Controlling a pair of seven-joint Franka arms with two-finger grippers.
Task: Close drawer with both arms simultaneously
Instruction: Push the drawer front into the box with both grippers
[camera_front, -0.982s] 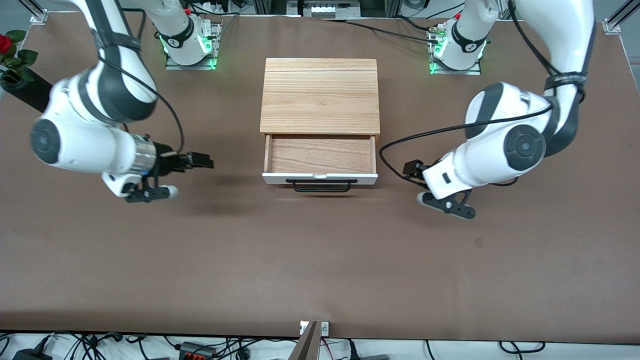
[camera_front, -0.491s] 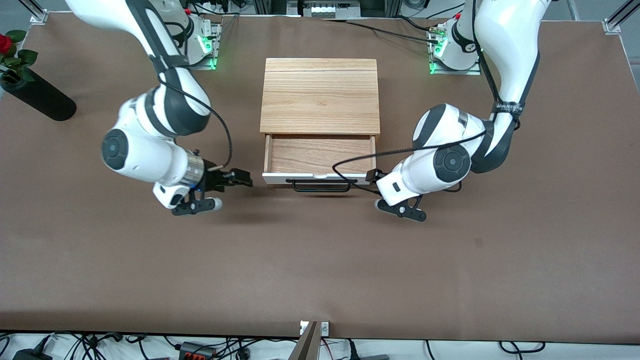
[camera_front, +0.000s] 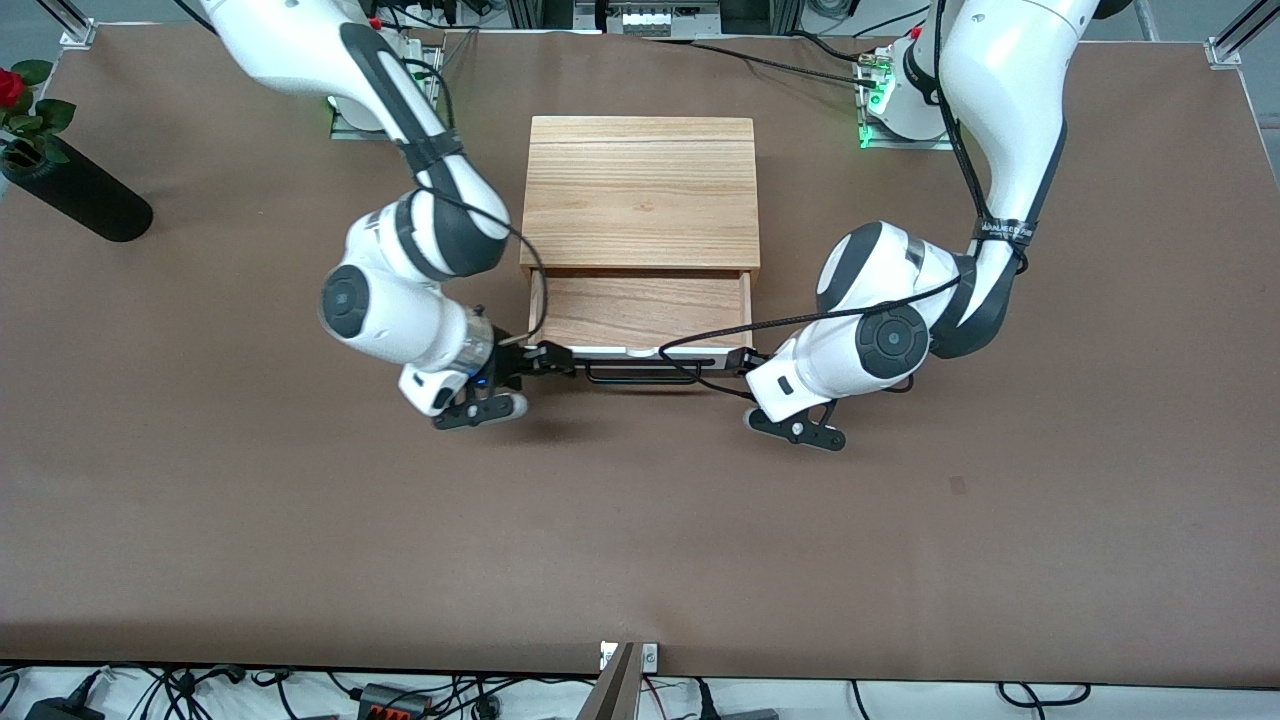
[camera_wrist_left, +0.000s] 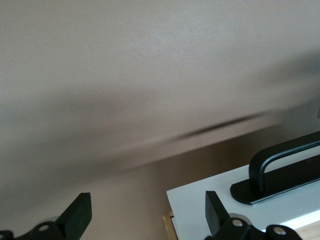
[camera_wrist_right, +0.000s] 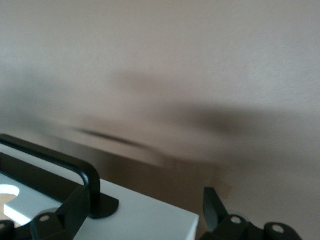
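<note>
The drawer (camera_front: 640, 312) stands pulled out of the light-wood cabinet (camera_front: 640, 190), its white front panel (camera_front: 610, 352) and black bar handle (camera_front: 642, 376) facing the front camera. My right gripper (camera_front: 548, 358) is open at the panel's end toward the right arm; in the right wrist view (camera_wrist_right: 145, 212) its fingers straddle the panel's corner (camera_wrist_right: 150, 220), beside the handle (camera_wrist_right: 65, 162). My left gripper (camera_front: 742, 361) is open at the panel's other end; in the left wrist view (camera_wrist_left: 147, 217) its fingers straddle that corner (camera_wrist_left: 195, 205), beside the handle (camera_wrist_left: 285, 162).
A black vase (camera_front: 80, 195) with a red rose lies at the right arm's end of the brown table (camera_front: 640, 540). A black cable (camera_front: 700, 340) from the left arm hangs over the drawer's front.
Both arms have swung inward from the table's sides, and their grippers now sit at the two ends of the drawer front. The drawer stays open.
</note>
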